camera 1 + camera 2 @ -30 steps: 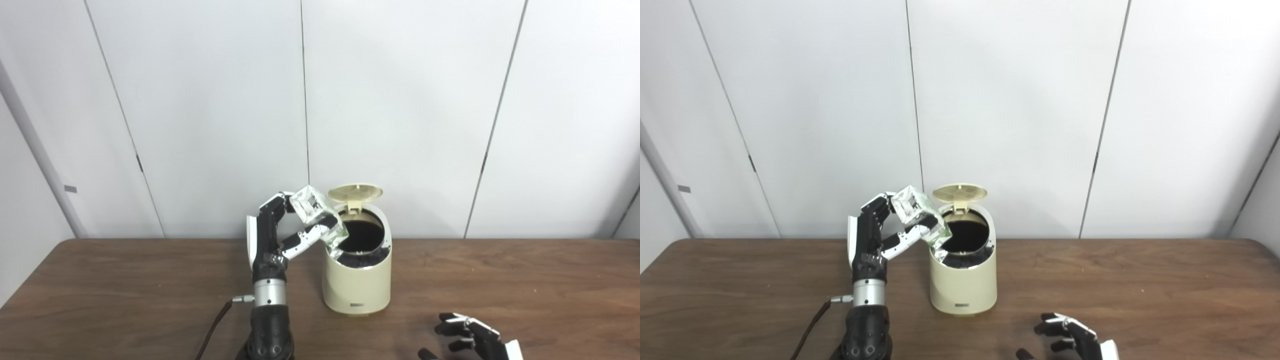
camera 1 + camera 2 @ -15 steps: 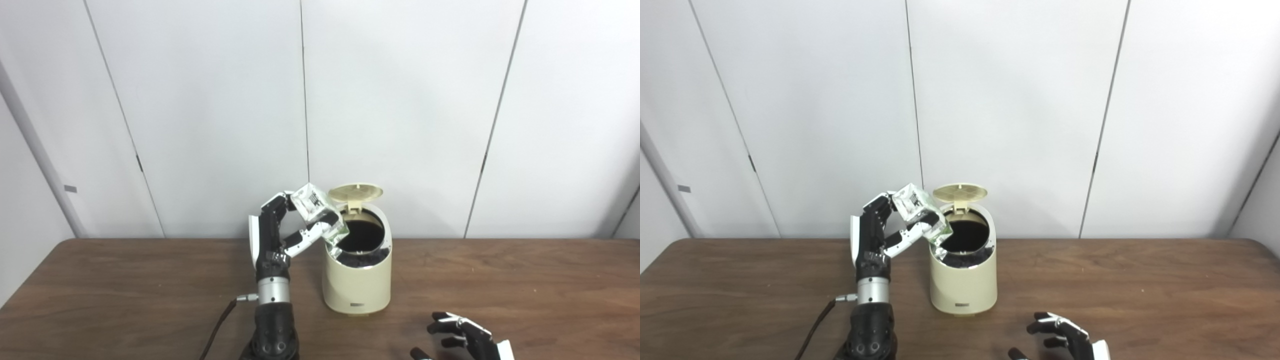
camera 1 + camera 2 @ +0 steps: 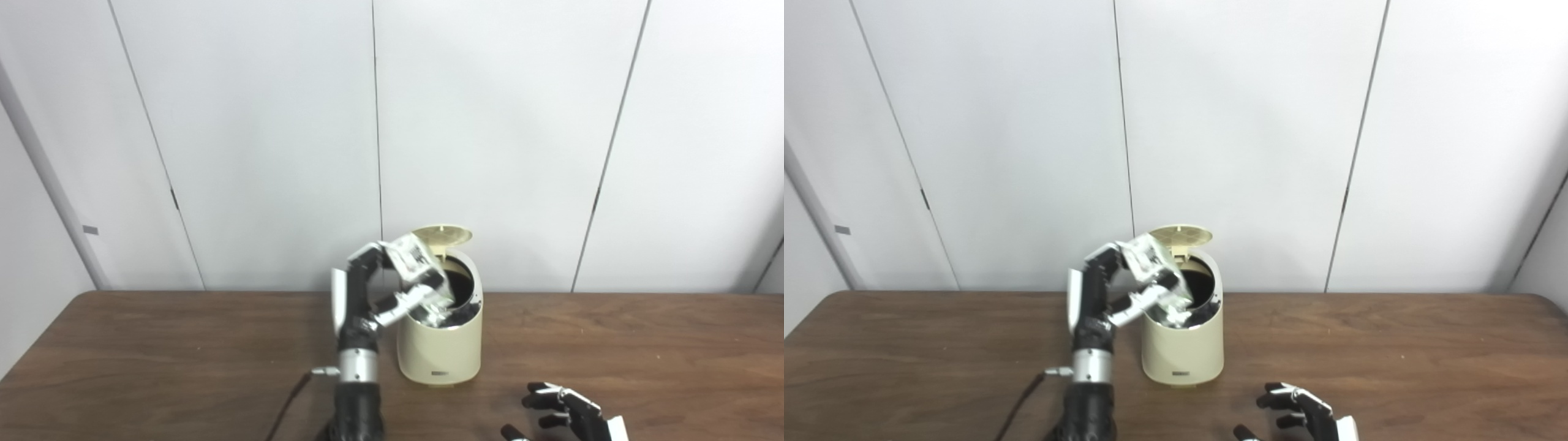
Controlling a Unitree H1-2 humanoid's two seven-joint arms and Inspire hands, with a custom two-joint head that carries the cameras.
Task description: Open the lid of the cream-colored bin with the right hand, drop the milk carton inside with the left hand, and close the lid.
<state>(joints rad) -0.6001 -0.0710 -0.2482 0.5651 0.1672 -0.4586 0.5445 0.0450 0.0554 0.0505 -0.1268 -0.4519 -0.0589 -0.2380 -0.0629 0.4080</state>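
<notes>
The cream-colored bin [image 3: 440, 346] stands mid-table with its round lid [image 3: 442, 233] tipped up at the back, showing the dark inside. My left hand [image 3: 373, 288] is raised beside the bin's left rim, shut on the milk carton [image 3: 418, 269]. The carton is tilted, its lower end over the bin's opening. My right hand [image 3: 566, 413] hovers low over the table at the front right, fingers apart, holding nothing.
The brown wooden table [image 3: 612, 343] runs across the view, with white wall panels behind. A dark cable [image 3: 288, 407] trails from the left wrist toward the front edge.
My left hand has carried the carton to the right, so its lower end now hangs over the bin's mouth. The right hand has barely shifted.
</notes>
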